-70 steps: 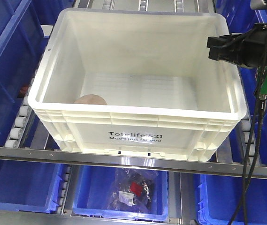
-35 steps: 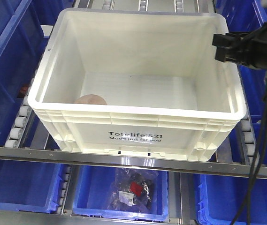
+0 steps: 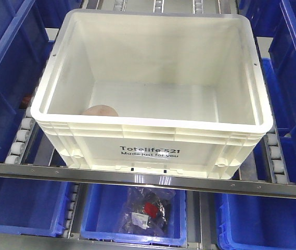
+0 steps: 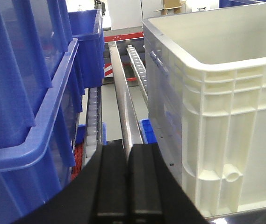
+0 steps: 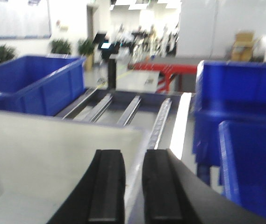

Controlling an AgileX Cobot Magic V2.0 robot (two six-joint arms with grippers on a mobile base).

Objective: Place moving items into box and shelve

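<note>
The white box point(image 3: 153, 138), printed "Totelife 521", sits on the shelf rollers in the front view. One moving item, a pink-brown plush ball point(image 3: 100, 110), lies inside at the box's front-left corner, mostly hidden by the front wall. Only the tip of my left gripper shows in the front view, at the bottom-left corner. In the left wrist view my left gripper point(image 4: 128, 151) is shut with nothing in it, low beside the box's outer wall point(image 4: 217, 102). In the right wrist view my right gripper point(image 5: 133, 156) is open by a narrow gap, above the box's rim point(image 5: 140, 135) near a far corner, holding nothing.
Blue bins point(image 3: 4, 67) flank the box on both sides, and more stand on the level below. One lower bin point(image 3: 137, 216) holds bagged items. A metal rail point(image 3: 137, 176) runs along the shelf front. Roller tracks point(image 4: 137, 65) run beside the box.
The right arm, which was at the box's right rim, moved right and has left the front view. The box and the ball have not moved.
</note>
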